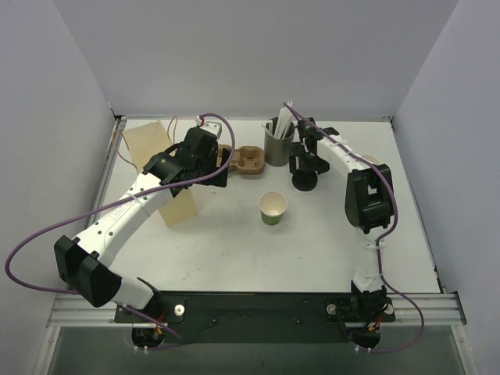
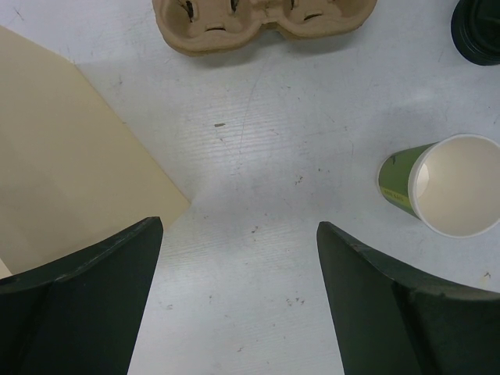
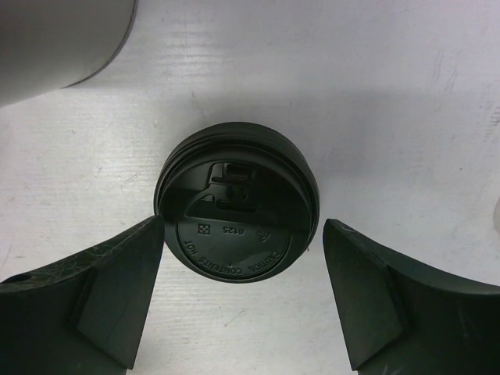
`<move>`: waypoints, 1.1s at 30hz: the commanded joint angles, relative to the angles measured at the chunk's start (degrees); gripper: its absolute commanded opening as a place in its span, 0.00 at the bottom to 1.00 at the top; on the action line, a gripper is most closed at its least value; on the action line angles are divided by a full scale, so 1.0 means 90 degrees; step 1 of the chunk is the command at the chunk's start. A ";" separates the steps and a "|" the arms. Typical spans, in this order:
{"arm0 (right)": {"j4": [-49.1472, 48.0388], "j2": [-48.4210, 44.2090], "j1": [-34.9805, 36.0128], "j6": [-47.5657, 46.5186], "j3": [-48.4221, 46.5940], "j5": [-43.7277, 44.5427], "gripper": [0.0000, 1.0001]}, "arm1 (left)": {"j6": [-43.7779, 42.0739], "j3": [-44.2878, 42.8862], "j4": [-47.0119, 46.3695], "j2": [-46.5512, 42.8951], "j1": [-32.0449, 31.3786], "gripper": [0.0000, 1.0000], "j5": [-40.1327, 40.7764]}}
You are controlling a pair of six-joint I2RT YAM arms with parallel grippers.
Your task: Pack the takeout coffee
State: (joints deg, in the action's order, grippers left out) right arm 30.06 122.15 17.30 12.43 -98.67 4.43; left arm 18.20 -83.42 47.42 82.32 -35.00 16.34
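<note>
Fingers (image 2: 86, 305) of the left gripper (image 2: 238, 297) are shown spread wide in the left wrist view, with nothing held; the green cup (image 2: 449, 187) is seen uncapped at 3 o'clock, the cardboard carrier (image 2: 262, 23) at 12 and the paper bag (image 2: 70, 156) at 9. In the right wrist view the right gripper (image 3: 244, 289) is also found open, its jaws set either side of the black lid (image 3: 234, 211), which lies flat on the table (image 3: 391, 78), unclamped. From above, the lid is placed at about 2 o'clock of the cup, near but apart. Picking up the lid is judged the step in hand; next, its rim must be gripped and it must be seated squarely on the cup
</note>
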 commanded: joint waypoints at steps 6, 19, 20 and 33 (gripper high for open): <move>-0.0127 -0.0320 0.0031 0.0250 0.0348 0.0093 0.77 | -0.0078 -0.0302 -0.0044 -0.0007 0.0061 0.91 -0.0038; -0.0088 -0.0574 -0.0086 0.0318 0.0700 0.0758 0.74 | -0.0079 -0.0360 -0.0025 0.0003 0.0071 0.91 -0.0048; -0.0098 -0.0603 -0.0096 0.0328 0.0739 0.0749 0.74 | -0.0078 -0.0360 -0.0025 0.0003 0.0071 0.91 -0.0057; -0.0225 -0.0819 -0.0125 0.0202 0.0769 0.0427 0.77 | -0.0069 -0.0312 -0.0083 0.0003 0.0071 0.91 -0.0106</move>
State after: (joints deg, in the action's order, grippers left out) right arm 27.18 117.08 15.75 14.96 -90.00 8.58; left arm 17.80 -83.53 47.42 82.41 -34.76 15.92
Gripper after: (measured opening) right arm 0.766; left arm 0.910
